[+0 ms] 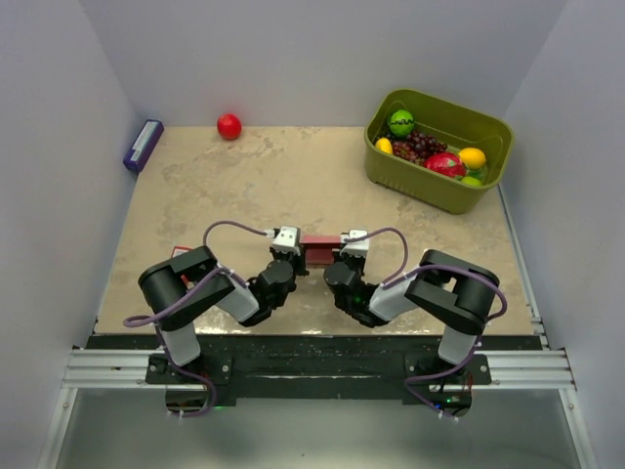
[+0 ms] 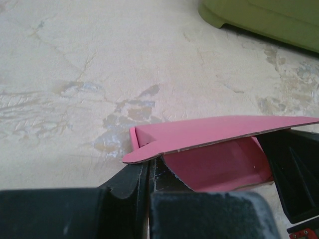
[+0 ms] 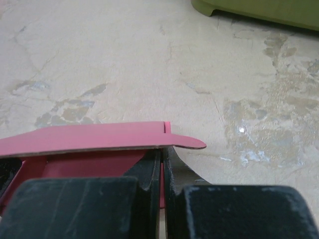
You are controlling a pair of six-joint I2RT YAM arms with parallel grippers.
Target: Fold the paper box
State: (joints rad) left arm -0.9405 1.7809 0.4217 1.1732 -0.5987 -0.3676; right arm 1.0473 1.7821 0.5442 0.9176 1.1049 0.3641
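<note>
The pink paper box (image 1: 317,252) sits partly folded near the table's front middle, held between my two grippers. In the left wrist view the paper box (image 2: 214,132) has a flap lying across its top and an open hollow beneath. My left gripper (image 2: 152,162) is shut on the box's left side wall, just under the flap's rounded tab. In the right wrist view the paper box (image 3: 89,135) shows the same flap from the other side. My right gripper (image 3: 163,152) is shut on the right side wall, with pink card showing between its fingers. From above, the left gripper (image 1: 296,256) and right gripper (image 1: 337,256) point forward side by side.
A green basket (image 1: 459,106) holding fruit stands at the back right; its base also shows as the basket (image 2: 269,20) and the basket (image 3: 259,10). A red ball (image 1: 229,126) lies at the back, a purple block (image 1: 143,145) at the far left, and a red flat thing (image 1: 180,252) beside the left arm.
</note>
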